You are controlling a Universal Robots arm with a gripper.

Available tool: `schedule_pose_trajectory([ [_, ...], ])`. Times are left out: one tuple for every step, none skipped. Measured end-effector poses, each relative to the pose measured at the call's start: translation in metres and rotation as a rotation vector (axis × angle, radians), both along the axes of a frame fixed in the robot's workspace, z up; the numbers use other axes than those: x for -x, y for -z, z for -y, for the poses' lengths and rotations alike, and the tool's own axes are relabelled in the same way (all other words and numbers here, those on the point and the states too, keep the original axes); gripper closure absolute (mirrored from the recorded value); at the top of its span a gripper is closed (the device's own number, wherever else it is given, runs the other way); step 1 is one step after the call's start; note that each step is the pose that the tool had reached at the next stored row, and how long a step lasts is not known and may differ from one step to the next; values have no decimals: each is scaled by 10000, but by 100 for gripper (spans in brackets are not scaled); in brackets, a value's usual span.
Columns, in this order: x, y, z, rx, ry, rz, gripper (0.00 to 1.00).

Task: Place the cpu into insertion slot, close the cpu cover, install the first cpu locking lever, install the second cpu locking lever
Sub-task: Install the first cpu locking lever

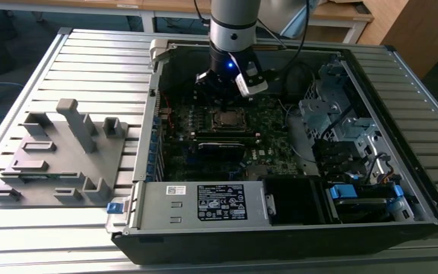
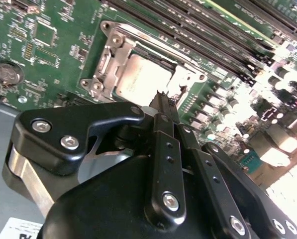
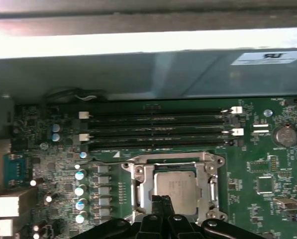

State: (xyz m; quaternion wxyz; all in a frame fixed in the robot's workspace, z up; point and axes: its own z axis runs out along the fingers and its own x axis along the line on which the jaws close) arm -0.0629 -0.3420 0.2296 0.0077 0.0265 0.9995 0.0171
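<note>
cpu sits in the insertion slot, directly under and just past the tips of the jaws, dull silvery top facing up. The cpu cover lies flat around it, and the chip top shows through the square window. Can't tell how the locking levers are set.

Jaws are pressed together with nothing between them. The tips hover close over the near edge of the cpu in both wrist views; can't tell if they touch it. In the exterior view the arm comes straight down into the open computer case, jaws right above the cpu.

Outward from the jaws:
- The green circuit board spreads all round the socket.
- The long black memory slots run side by side just beyond the socket, on the far side from the jaws.
- A row of small round capacitors stands to one side of the socket.
- A coin battery sits on the other side, well away from the tips.
- The grey power supply box lies inside the case, past the memory slots from the jaws.

The case lies on its side on the slatted metal bench. A grey plastic fixture sits on the bench outside the case, well apart from the jaws, on the exterior view's left.
</note>
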Motion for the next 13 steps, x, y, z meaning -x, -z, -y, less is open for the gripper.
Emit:
schedule_pose_trajectory([
  [15, 0, 0, 0, 0, 0, 90],
  [28, 0, 0, 0, 0, 0, 90],
  [42, 0, 0, 0, 0, 1, 90],
  [55, 0, 0, 0, 0, 2, 90],
  [66, 0, 0, 0, 0, 2, 90],
  [74, 1, 0, 0, 1, 2, 90],
  [78, 0, -1, 0, 1, 2, 90],
  [78, 0, 0, 2, 0, 1, 90],
  [79, 0, 0, 1, 0, 1, 90],
  [80, 0, 0, 1, 0, 1, 90],
  [80, 0, 0, 1, 0, 2, 90],
  [80, -1, 0, -2, 0, 2, 90],
  [80, -4, 0, -1, 1, 1, 90],
])
